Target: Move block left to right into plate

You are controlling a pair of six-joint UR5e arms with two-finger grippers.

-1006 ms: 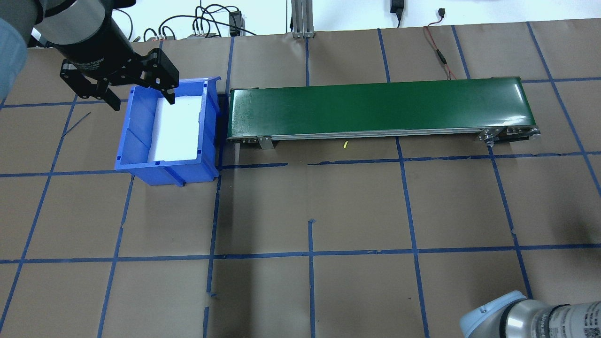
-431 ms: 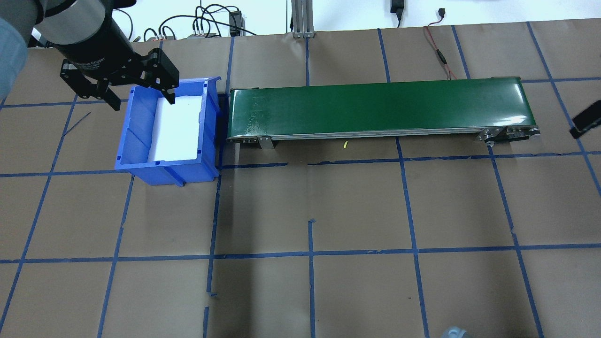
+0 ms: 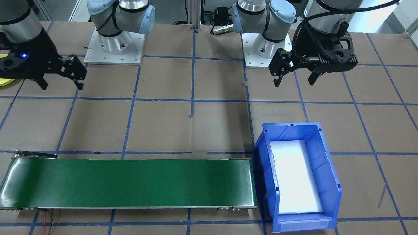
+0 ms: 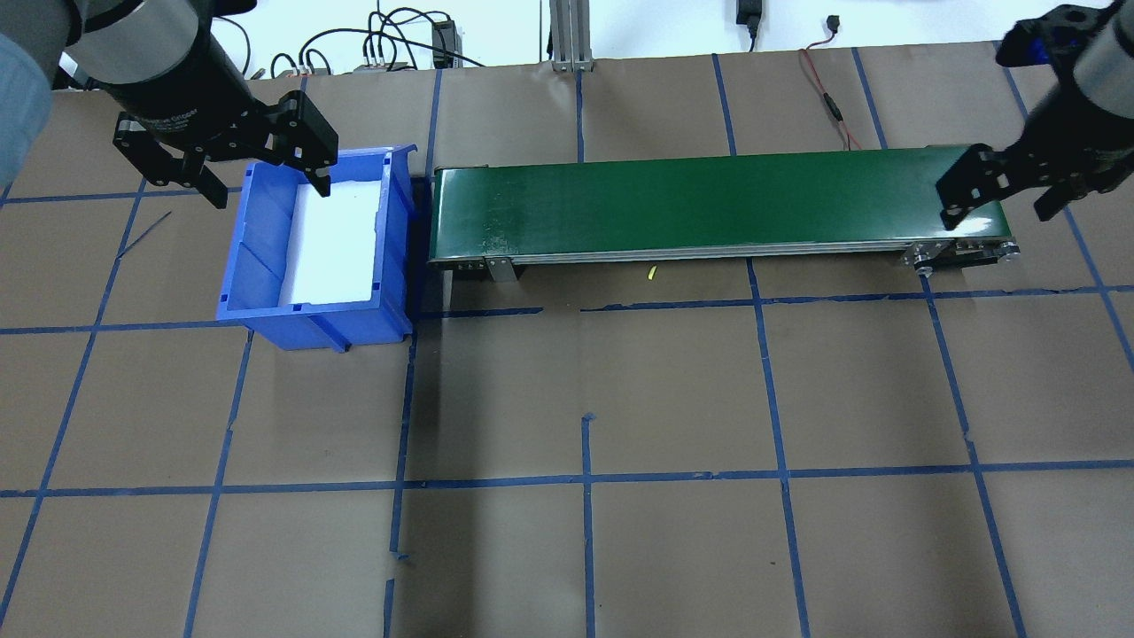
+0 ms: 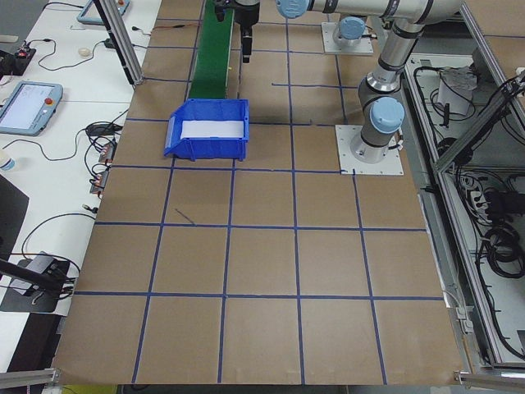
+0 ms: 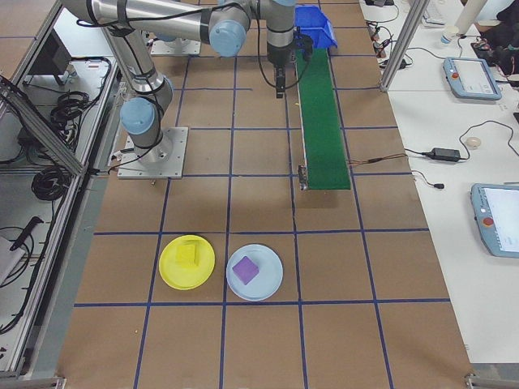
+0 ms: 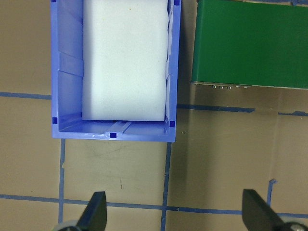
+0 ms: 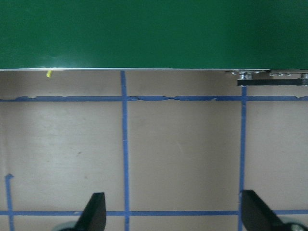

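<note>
Green belt of the conveyor (image 4: 709,206) is bare end to end, and the big change is by its right end: a second ago the right arm was only a stub at the bottom of the overhead view, then a sliver at the right edge, and now the right pincer (image 4: 999,197) hangs over the paper beside that end of the belt, fingers spread wide and nothing between them. Its wrist view shows the same, two fingertips well apart over brown paper with the belt edge above.

The left pincer (image 4: 261,177) hasn't budged in that time. It sits over the far rim of the blue bin (image 4: 314,239), also wide and empty. The bin only has a white foam pad in it, no block as far as I can see.

The plate (image 6: 187,262) is well away from all this, past the conveyor's right end on the worktop, right beside a pale blue plate (image 6: 255,272). There's already a yellow block (image 6: 188,254) lying on the lime-yellow one, and a purple block (image 6: 245,269) on the pale blue one.

So my guess is either the drop is done and the right arm is swinging back to wait at the belt, or it's setting up to catch the next block. No block is riding the belt, so there's nothing to grab yet.
</note>
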